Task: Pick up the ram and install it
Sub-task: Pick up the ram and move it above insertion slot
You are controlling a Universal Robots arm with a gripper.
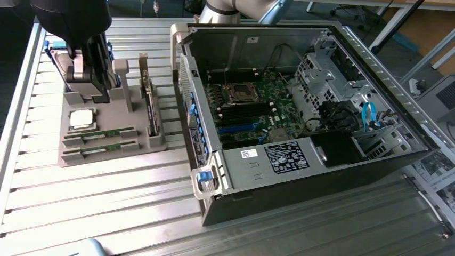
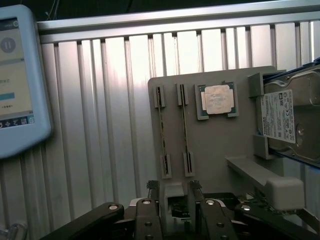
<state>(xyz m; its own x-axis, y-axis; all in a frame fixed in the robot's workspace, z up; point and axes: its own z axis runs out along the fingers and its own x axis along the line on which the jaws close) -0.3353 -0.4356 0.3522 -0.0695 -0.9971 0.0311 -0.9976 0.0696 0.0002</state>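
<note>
No legible text or numbers.

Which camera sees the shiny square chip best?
The wrist view. There the silver chip faces the camera squarely, sitting in its pocket on the grey holder. In the exterior view the silver chip looks smaller and slanted, on the holder at the exterior view's left.

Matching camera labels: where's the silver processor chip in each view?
Exterior view: processor chip on the grey holder, to the exterior view's left of the computer case.
Wrist view: processor chip on that holder, between the ram sticks and the hard drive.
Shared landmark: the two ram sticks slotted beside it.
</note>
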